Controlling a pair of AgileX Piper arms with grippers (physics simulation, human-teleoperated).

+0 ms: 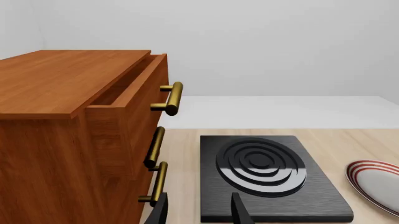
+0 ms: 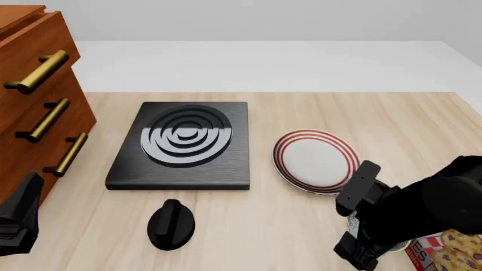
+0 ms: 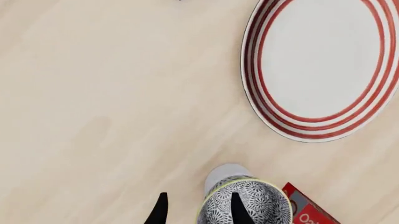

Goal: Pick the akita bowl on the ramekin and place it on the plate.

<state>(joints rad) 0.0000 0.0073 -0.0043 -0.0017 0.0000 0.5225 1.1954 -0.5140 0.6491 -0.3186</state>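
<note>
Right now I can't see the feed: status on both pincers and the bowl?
Left pincer open, idle by the drawers. Right pincer open, one finger inside the akita bowl, which sits on the ramekin. Plate bare, path clear.

The right arm (image 2: 421, 212) hides most of the akita bowl (image 3: 246, 205) and ramekin (image 3: 223, 173); a red box (image 2: 441, 251) is cut off at the frame's edge.

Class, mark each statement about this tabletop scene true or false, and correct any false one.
1. The plate is empty. True.
2. The akita bowl lies on the plate. False: it sits by the right gripper, off the plate.
3. The cabinet's top drawer is partly open. True.
4. The stove is right of the plate in the front view. False: it is left of it.
5. A black knob lies in front of the stove. True.
</note>
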